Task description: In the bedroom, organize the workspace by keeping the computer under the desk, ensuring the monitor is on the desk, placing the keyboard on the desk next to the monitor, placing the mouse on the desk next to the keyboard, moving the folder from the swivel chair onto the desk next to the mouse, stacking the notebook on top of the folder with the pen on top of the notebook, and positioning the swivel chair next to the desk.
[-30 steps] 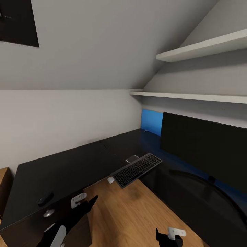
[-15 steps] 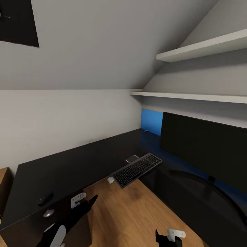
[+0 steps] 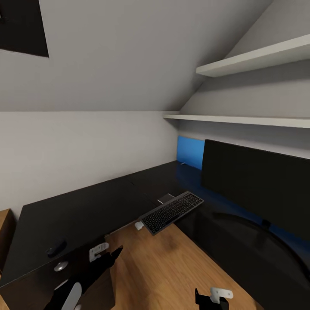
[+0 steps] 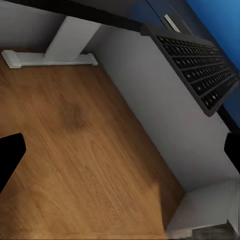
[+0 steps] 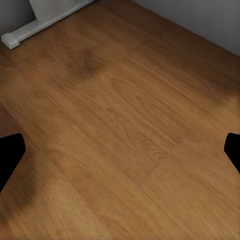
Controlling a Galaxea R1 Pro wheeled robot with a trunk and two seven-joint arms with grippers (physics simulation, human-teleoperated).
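Keyboard (image 3: 172, 213): slim, rigid, likely light, overhanging the black counter (image 3: 86, 211) edge beside the monitor (image 3: 258, 189), best pinched at a long edge; mouse (image 3: 56, 248) near counter's left end; left end effector (image 3: 105, 254) and right end effector (image 3: 211, 297) both spread, empty.

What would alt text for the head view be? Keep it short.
A long black L-shaped desk in an attic room holds a wide black monitor, a dark keyboard overhanging the desk's inner corner, and a small mouse near the left end. Both grippers, left and right, hang low over the wood floor.
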